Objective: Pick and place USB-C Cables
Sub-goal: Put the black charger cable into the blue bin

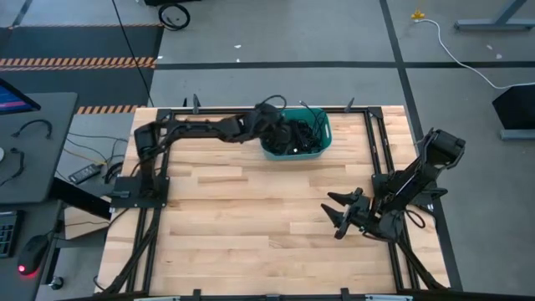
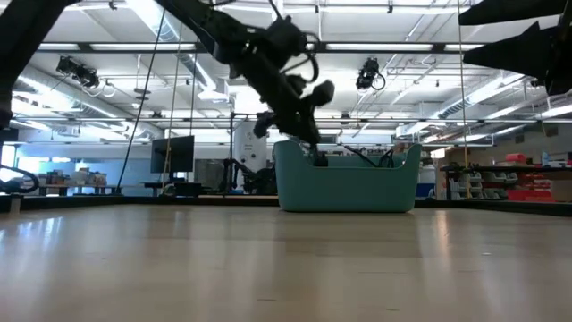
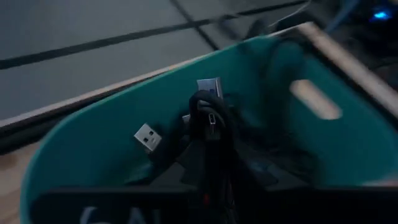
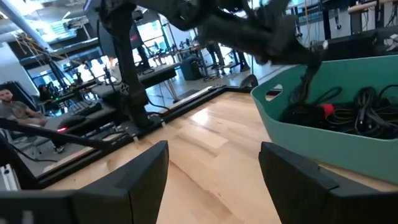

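A teal bin [image 1: 323, 147] stands at the table's far edge, middle, with several black USB-C cables [image 1: 304, 134] piled in it. The right wrist view shows the pile [image 4: 367, 112] and a red tie [image 4: 328, 109]. My left gripper [image 1: 280, 136] reaches from the left over the bin's left part, at about rim height [image 2: 313, 152], and is shut on a cable. My right gripper [image 1: 338, 215] waits open near the table's right side, high over the wood, its fingers wide apart [image 4: 214, 180]. My left gripper comes from above, slanting from the table's left, and holds a black cable bundle [image 3: 208, 134] between its fingers inside the bin. Silver plugs [image 3: 209, 87] stick out past the fingers. In the right wrist view a strand [image 4: 305, 81] hangs below it down to the pile.
The bin's walls [image 3: 93, 137] close round the left gripper. A black frame rail [image 1: 380, 150] runs along the table's edges. A wide bare stretch of wood [image 1: 251, 209] lies between the bin and the near edge. A white cord with a yellow plug [image 1: 451, 46] lies on the floor beyond.
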Tool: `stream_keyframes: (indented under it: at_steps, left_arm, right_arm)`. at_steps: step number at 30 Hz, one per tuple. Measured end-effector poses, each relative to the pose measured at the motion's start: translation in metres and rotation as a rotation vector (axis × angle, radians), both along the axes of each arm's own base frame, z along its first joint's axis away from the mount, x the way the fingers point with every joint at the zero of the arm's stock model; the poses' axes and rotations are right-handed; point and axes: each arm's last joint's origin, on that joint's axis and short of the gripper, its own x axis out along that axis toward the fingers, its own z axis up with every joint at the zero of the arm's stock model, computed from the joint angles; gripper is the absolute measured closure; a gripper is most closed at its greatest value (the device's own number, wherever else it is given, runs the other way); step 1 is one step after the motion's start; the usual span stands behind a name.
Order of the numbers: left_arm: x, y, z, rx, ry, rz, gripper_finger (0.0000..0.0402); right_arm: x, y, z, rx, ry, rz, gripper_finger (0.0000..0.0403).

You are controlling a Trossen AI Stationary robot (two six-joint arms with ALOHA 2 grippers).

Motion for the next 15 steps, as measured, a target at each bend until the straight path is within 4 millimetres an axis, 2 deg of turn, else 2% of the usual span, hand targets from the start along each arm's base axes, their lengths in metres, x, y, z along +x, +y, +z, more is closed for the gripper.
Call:
stream_keyframes:
  at_steps: [3,9,15]
  left_arm:
    - [-0.003,0.012,-0.015,-0.028,0.045,0.05,0.0342]
    - [-0.009,0.022,-0.018,-0.051,0.063,0.107,0.0335]
    - [-0.015,0.028,-0.017,-0.109,0.072,0.081,0.0265]
  right_arm:
    - [0.0,0.0,0.001,-0.007,0.004,0.001,0.0153]
    - [0.0,0.0,-0.001,-0.01,0.008,0.009,0.0162]
    - [0.0,0.0,0.0,-0.003,0.004,0.008,0.0163]
